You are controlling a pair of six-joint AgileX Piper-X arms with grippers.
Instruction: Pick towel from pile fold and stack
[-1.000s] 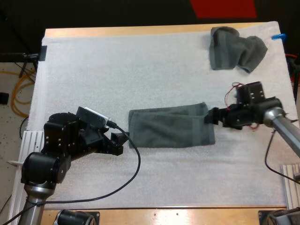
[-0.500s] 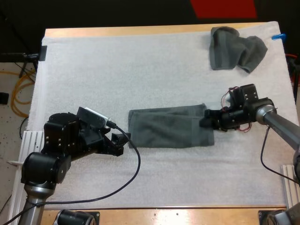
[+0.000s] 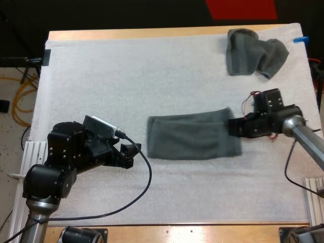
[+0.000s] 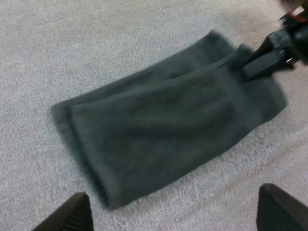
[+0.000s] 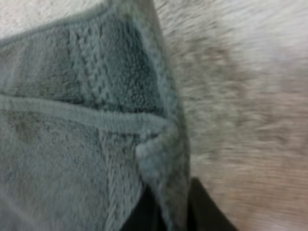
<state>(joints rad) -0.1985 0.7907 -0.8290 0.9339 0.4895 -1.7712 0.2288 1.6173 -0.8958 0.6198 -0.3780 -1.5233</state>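
A dark grey-green towel [image 3: 192, 137], folded into a long strip, lies flat across the middle of the white mat [image 3: 152, 76]. My right gripper [image 3: 234, 126] is shut on the towel's right end; in the right wrist view the towel [image 5: 72, 120] has its edge pinched between my two black fingers [image 5: 144, 214]. My left gripper [image 3: 132, 152] is held well above the mat just left of the towel's left end, open and clear of it. From the left wrist view, the towel [image 4: 168, 130] lies ahead of my spread fingertips [image 4: 72, 216], with the right gripper [image 4: 264, 60] at its far end.
A crumpled towel [image 3: 254, 58] of the same colour sits at the mat's far right corner. The wooden table edge [image 3: 152, 34] runs along the far side, and bare mat surrounds the folded towel.
My right gripper has shut on the towel's right end and dragged the whole towel a little to the right. The left arm has not moved.
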